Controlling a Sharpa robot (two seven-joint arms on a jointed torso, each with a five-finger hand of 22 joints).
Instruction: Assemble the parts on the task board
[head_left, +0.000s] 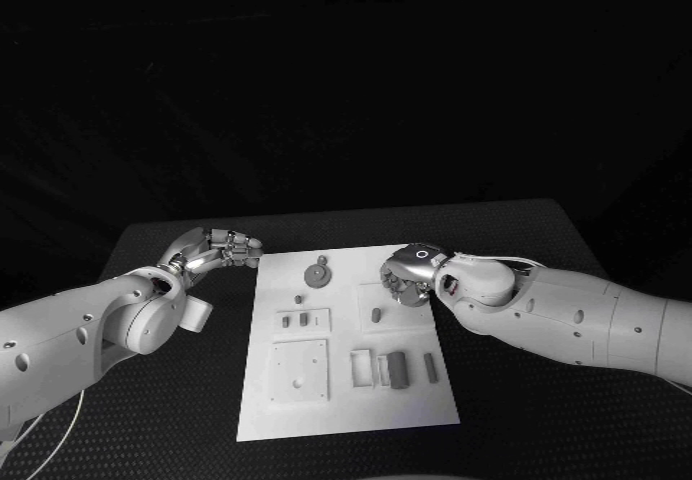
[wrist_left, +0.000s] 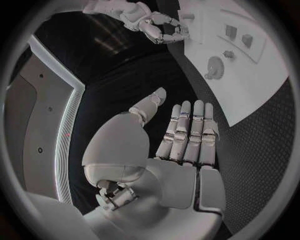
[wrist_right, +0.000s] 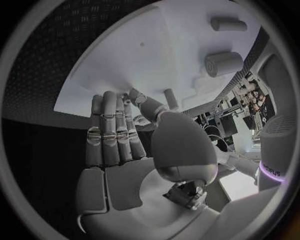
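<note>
My left hand (head_left: 216, 250) hovers off the task board's (head_left: 346, 415) left edge near its far corner, fingers straight and close together, holding nothing. If I sweep it in carelessly I judge it could knock the round part (head_left: 316, 272) lying just inside that far end, or nudge the board askew on the black table (head_left: 173, 400).

The grey parts are scattered across the board: small pieces on an oblong plate (head_left: 303, 320) at mid-left, a larger square plate (head_left: 300, 371) nearer me, and open boxes and cylinders lying on their sides toward the near right.

My right hand (head_left: 408, 275) is over the board's right edge near the far end; whether it pinches anything I cannot tell. Coming down blind, I could tip the small peg (head_left: 376, 314) beside it.

I can read no brand, label or writing anywhere but beside the purple light ring.
</note>
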